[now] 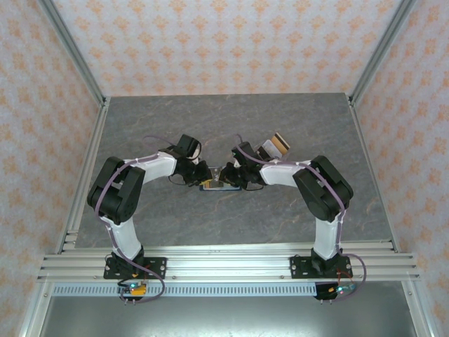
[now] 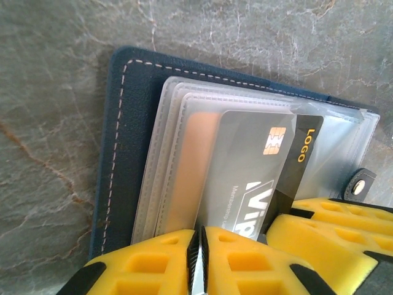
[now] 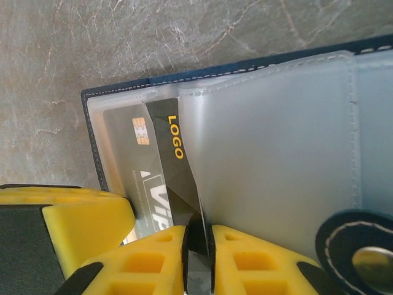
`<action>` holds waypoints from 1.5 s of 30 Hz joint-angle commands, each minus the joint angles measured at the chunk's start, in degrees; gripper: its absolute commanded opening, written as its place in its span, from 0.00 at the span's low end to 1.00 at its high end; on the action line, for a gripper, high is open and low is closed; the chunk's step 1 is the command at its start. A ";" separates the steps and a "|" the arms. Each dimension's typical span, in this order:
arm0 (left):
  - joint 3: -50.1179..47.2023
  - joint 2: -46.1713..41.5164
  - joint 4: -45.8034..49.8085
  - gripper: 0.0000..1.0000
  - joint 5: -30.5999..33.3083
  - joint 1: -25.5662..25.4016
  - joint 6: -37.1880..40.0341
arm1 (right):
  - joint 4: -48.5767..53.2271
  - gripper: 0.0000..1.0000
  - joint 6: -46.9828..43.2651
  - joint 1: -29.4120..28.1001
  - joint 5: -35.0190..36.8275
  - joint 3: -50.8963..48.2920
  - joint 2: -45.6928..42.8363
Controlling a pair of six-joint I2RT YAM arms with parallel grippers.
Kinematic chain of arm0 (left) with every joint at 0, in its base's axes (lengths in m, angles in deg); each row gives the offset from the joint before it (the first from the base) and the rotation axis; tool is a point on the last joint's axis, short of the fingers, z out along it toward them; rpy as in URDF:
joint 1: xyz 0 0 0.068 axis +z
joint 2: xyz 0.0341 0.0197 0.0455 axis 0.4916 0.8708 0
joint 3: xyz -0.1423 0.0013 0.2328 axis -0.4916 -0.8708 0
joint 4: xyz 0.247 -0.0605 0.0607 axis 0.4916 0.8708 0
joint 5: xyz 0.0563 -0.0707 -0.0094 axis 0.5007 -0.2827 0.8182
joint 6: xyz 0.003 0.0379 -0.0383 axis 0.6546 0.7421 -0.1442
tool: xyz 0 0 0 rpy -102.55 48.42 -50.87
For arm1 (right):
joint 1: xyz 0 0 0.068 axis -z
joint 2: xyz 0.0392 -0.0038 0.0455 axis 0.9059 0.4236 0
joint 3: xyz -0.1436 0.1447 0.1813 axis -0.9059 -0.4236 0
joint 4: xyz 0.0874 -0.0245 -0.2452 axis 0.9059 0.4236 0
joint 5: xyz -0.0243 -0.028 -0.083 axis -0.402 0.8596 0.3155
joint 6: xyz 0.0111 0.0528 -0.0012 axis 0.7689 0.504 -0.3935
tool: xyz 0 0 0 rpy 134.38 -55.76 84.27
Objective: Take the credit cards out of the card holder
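The navy card holder (image 1: 214,186) lies open mid-table between both grippers, its clear sleeves (image 2: 175,153) fanned out. A grey and black credit card (image 2: 245,166) marked VIP and LOGO sticks partway out of a sleeve. My left gripper (image 2: 198,246) is shut on a thin pale edge at the card's left side, which looks like the sleeve's edge. My right gripper (image 3: 198,246) is shut on the card's (image 3: 126,166) black corner, beside a wide clear sleeve (image 3: 276,153). A small pile of other credit cards (image 1: 273,145) lies behind the right arm.
The holder's closure tab (image 3: 344,236) sits close to the right gripper's fingers. The two grippers (image 1: 203,175) (image 1: 230,175) nearly touch over the holder. Grey marbled tabletop (image 1: 231,119) stretches behind, bounded by patterned walls and metal frame posts.
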 commanded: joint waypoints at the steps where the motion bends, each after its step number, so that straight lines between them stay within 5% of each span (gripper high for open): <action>1: -1.92 0.82 2.51 0.16 3.58 0.14 -0.05 | -2.82 0.13 -0.25 0.33 0.00 -1.17 -0.33; 8: -1.14 -0.52 3.77 0.26 4.76 0.67 0.17 | -0.36 0.02 -2.95 0.87 4.28 -3.50 -4.53; 21: -1.42 -5.90 0.99 0.37 2.22 3.72 0.33 | -1.46 0.00 -7.30 1.28 6.81 -7.02 -12.46; 28: -3.21 -12.78 -3.42 0.59 -3.55 6.77 -0.64 | -4.73 0.00 -9.24 1.63 -1.06 -7.50 -18.11; 34: -6.20 -17.02 -16.15 0.74 -13.63 6.90 -6.39 | -10.93 0.00 -5.88 3.69 -11.62 -7.33 -21.32; 39: -8.01 -18.97 -27.24 0.73 -19.06 6.87 -12.19 | -15.43 0.00 -1.83 5.67 -17.44 -7.01 -22.17; 45: -9.88 -21.95 -33.22 0.47 -19.82 6.90 -13.49 | -21.36 0.00 2.81 7.72 -20.60 -8.09 -22.23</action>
